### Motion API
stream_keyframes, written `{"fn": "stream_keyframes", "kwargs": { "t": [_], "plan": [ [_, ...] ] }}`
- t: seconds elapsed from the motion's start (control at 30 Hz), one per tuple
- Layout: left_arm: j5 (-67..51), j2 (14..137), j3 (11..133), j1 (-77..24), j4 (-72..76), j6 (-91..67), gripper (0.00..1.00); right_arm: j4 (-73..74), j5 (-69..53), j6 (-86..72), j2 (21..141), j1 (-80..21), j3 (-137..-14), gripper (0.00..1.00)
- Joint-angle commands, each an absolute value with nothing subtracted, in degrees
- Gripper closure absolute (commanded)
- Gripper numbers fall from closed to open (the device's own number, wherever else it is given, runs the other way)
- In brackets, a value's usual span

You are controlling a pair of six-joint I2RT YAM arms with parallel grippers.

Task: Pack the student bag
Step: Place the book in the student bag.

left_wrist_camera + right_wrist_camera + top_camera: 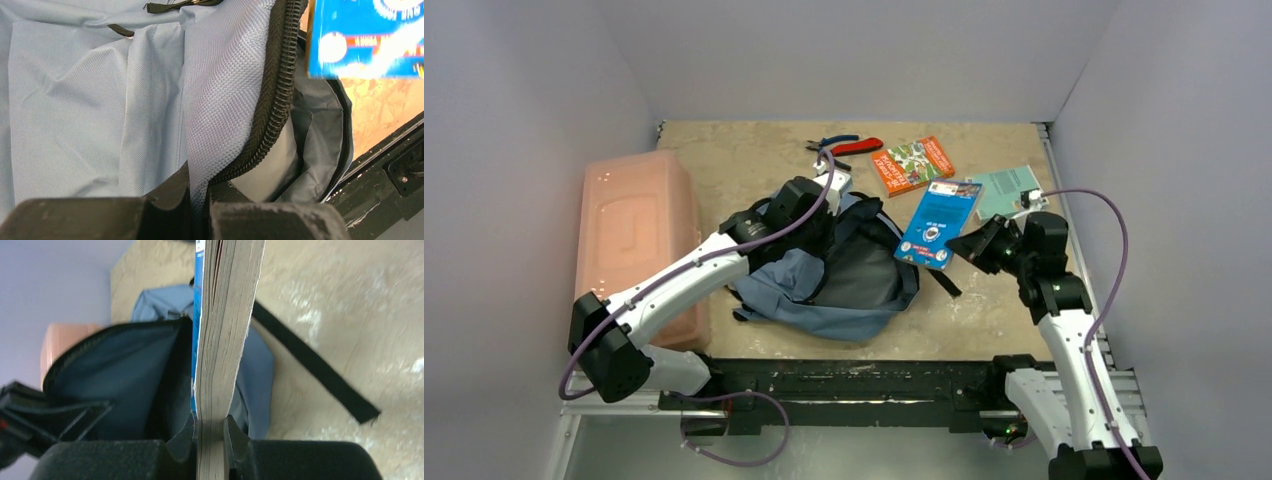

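While the student bag (pixel 844 275) lies open in the middle of the table (pixel 754 160) under the overhead camera, the left arm stretches from its base diagonally over the bag's near-left side. The left gripper (pixel 839 200) is at the left rim of the bag's mouth. To the right of the bag the right arm stands bent at the elbow with its wrist turned toward the bag, and the right gripper (pixel 969 245) clamps the near end of a blue book (pixel 939 223) held at the bag's right edge. A pink box (pixel 639 235) lies left of the bag; pliers (pixel 844 147), an orange book (pixel 912 163) and a teal booklet (pixel 1006 190) lie beyond it. From the left wrist, the fingers (pixel 170 200) are pressed fully together on a fold of bag fabric beside the zip (pixel 275 100). The bag's mouth gapes to the right of that fold, and the blue book shows blurred above it. From the right wrist, the fingers (pixel 235 437) stand a narrow gap apart, pinching the book edge-on, its pages rising in front of the bag's dark opening. A black strap (pixel 320 370) trails from the bag across the table.
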State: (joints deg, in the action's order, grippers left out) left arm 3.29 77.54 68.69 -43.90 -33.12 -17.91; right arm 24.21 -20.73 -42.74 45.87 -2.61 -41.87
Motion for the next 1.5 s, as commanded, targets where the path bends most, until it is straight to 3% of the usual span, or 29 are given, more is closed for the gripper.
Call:
{"fn": "stream_keyframes", "kwargs": {
  "t": [0.0,0.17,0.3,0.57,0.9,1.13,1.47],
  "plan": [
    [4.30,74.54,68.73,-43.60,-26.65,-16.55,1.00,35.79,-34.10,-40.03,43.64,-2.73,-46.21,1.00],
    [3.64,74.52,68.60,-43.79,-26.28,-16.26,1.00,37.48,-45.30,-42.39,45.40,-3.26,-46.94,1.00],
    [3.69,73.80,67.77,-44.20,-24.89,-15.70,1.00,28.02,-51.81,-50.32,50.14,-7.72,-43.36,1.00],
    [2.90,71.91,66.71,-45.58,-22.98,-13.23,1.00,10.78,-51.68,-61.02,58.91,-15.97,-39.44,1.00],
    [3.12,70.69,66.36,-49.28,-22.05,-11.12,1.00,-12.49,-40.12,-71.40,67.51,-20.90,-31.70,1.00],
    [1.32,70.78,66.64,-49.32,-21.75,-12.00,1.00,-36.83,-23.93,-76.25,79.08,-33.04,-31.17,1.00],
    [1.95,70.87,67.59,-49.31,-22.88,-12.37,1.00,-59.95,-0.65,-76.99,96.55,-49.01,-34.45,1.00]
  ]
}}
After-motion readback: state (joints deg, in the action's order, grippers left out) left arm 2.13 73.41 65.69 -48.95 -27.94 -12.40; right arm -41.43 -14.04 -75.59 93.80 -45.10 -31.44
